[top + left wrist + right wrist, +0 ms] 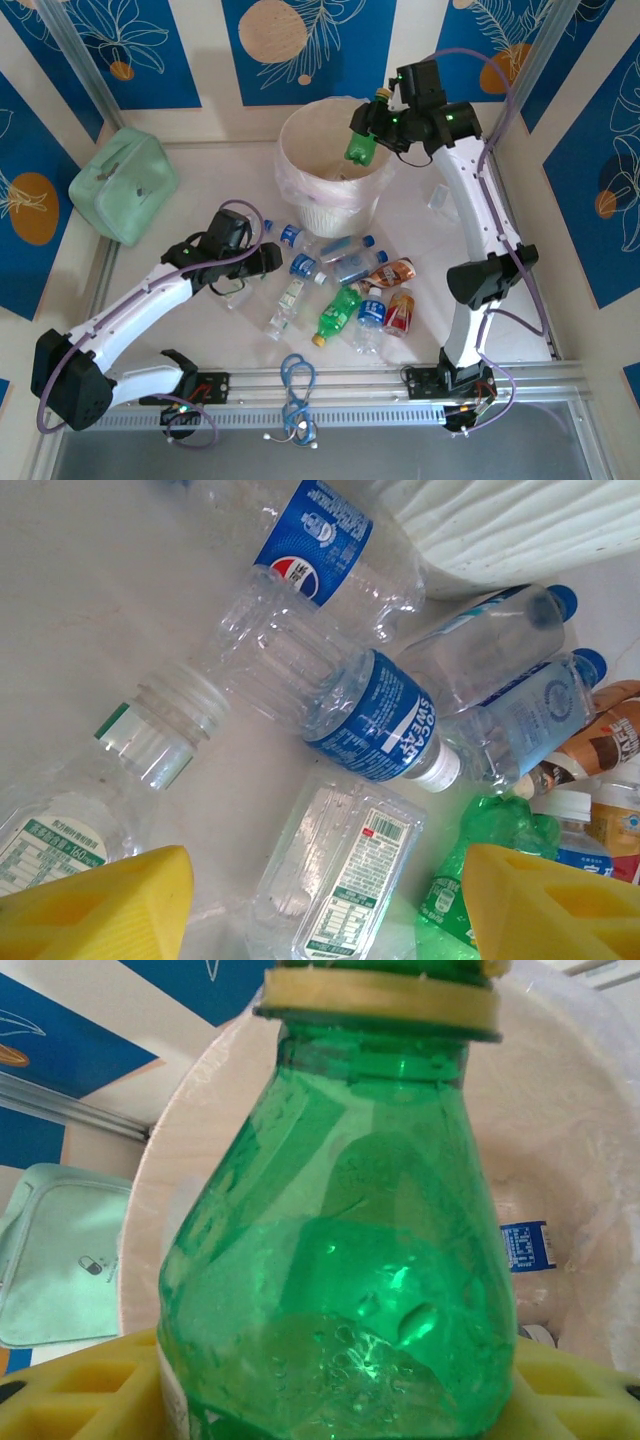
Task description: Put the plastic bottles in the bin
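Nearby, the loose plastic bottles (345, 290) lay scattered on the surface (220, 180) between the arms' bases and the bin, waiting to be picked up. Over their left edge the left pincer (268, 260) hovered with its jaws apart and empty, seemingly lining up on a clear bottle. Farther off, the right pincer (375, 125) was clamped on a green bottle (360, 146) above the mouth of the bin (330, 210), placed so that a release would likely drop it inside.

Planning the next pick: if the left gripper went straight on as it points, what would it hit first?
Probably the flattened clear bottle with the white label, between the open fingers of the left gripper, though depth is unclear.
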`<action>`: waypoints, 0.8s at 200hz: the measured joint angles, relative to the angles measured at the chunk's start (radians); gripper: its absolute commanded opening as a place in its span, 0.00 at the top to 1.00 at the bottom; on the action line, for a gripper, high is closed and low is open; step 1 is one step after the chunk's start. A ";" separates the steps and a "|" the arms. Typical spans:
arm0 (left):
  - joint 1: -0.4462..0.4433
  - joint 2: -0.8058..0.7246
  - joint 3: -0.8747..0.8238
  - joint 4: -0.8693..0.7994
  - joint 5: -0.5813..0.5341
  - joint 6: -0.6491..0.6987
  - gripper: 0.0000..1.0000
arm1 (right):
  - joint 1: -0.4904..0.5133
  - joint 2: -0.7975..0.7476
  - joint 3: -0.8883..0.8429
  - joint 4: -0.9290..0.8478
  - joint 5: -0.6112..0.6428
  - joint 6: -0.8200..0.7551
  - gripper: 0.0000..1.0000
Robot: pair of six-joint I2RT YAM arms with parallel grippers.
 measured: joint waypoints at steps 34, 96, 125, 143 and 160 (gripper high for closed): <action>0.000 0.000 -0.013 -0.002 -0.003 0.000 0.29 | 0.002 0.031 0.002 -0.018 -0.003 0.000 0.30; 0.000 0.000 -0.039 -0.003 -0.003 0.000 0.29 | 0.008 0.036 0.013 -0.026 -0.001 0.008 0.19; 0.000 0.000 -0.047 -0.003 -0.003 0.000 0.29 | 0.017 0.033 0.043 -0.037 0.010 0.007 0.18; 0.000 0.000 -0.055 -0.003 -0.002 0.002 0.28 | 0.035 0.016 0.045 -0.040 0.027 0.006 0.19; -0.003 0.000 -0.060 -0.004 -0.002 0.008 0.25 | 0.059 -0.021 0.025 -0.039 0.048 0.003 0.18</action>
